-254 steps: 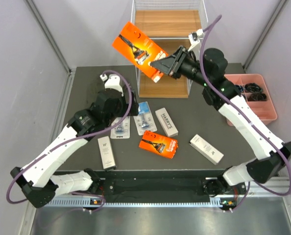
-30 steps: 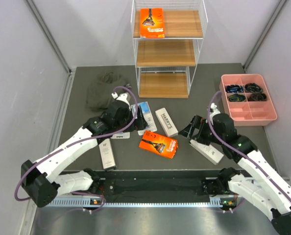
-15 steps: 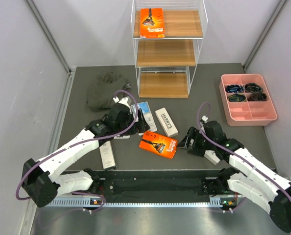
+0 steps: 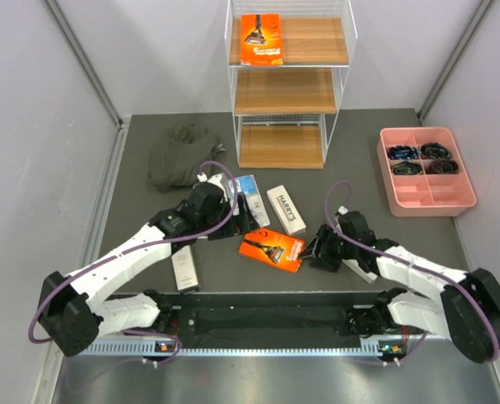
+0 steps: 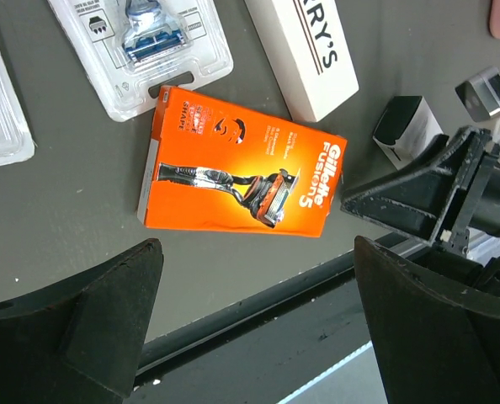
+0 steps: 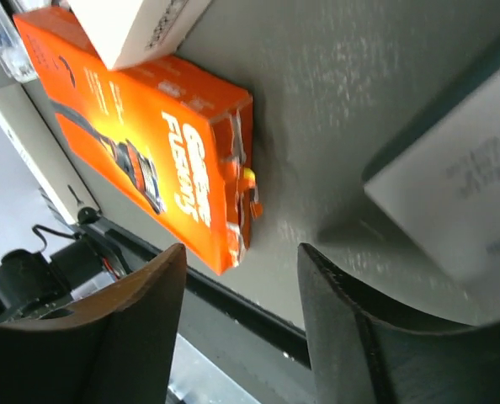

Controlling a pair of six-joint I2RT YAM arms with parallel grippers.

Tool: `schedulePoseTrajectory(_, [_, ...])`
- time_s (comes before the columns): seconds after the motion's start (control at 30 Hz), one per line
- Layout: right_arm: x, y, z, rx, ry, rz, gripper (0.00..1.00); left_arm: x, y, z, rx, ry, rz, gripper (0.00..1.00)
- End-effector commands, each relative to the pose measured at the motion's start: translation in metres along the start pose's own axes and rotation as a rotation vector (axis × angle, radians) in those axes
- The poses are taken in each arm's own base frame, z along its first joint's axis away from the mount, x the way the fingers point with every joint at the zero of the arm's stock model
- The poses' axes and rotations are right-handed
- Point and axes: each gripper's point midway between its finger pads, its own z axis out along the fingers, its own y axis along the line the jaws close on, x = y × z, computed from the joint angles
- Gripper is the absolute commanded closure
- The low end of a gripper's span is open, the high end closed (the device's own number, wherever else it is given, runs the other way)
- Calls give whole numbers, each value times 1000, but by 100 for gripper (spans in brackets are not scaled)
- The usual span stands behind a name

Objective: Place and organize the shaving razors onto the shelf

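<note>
**One orange pack on the shelf, the rest on the table, both grippers empty**

**Top view.** The shelf (image 4: 285, 91), a tall white wire rack with three light brown wooden tiers, stands at the far edge of the dark grey table (image 4: 359, 160). One flat cardboard razor pack, the shelved orange box (image 4: 261, 39), lies on the left of the top tier. Its twin, the loose orange box (image 4: 272, 249), lies flat near the front edge of the table, between the two grippers. Just beyond it are the slim white HARRY'S box (image 4: 286, 209) and a blue-and-clear blister pack (image 4: 252, 194). The left gripper (image 4: 243, 220) hangs over the near end of that pack. A second slim white box (image 4: 183, 266) lies beside the left forearm. The right gripper (image 4: 320, 248) sits low at the right end of the loose orange box. A pink compartmented tray (image 4: 427, 200) stands at the right, and a crumpled dark grey cloth (image 4: 178, 156) lies at the back left.

**Left wrist.** The left gripper (image 5: 254, 252) has its fingers spread wide with nothing between them. The loose orange box (image 5: 242, 172) lies below it. Beyond are the blister pack (image 5: 149, 42), a second blister pack (image 5: 2, 109) and the HARRY'S box (image 5: 305, 50). At the right, the right gripper (image 5: 427, 189) stands beside the end of a third white box (image 5: 406, 126).

**Right wrist.** The right gripper (image 6: 242, 261) has its jaws apart and grips nothing. The taped end of the loose orange box (image 6: 140, 143) faces the gap. The third white box (image 6: 460, 194) lies to the right.
</note>
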Motion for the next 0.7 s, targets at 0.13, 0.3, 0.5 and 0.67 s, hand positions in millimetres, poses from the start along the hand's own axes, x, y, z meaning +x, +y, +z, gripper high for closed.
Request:
schedulePoseTrajectory(0.13, [-14,26,24,-83,-6,-16,55,-2,-6,-4,52,-27,-13,1])
schedulePoseTrajectory(0.3, [-5,21,36,-60,36,-12,74,-3,-6,-4,51,-28,-12,1])
schedulePoseTrajectory(0.5, [2,15,34,-68,17,17,100,-3,-7,-5,52,-29,-8,1])
schedulePoseTrajectory(0.67, [-5,22,21,-81,-41,2,100,-5,-10,-5,61,-29,-7,1])
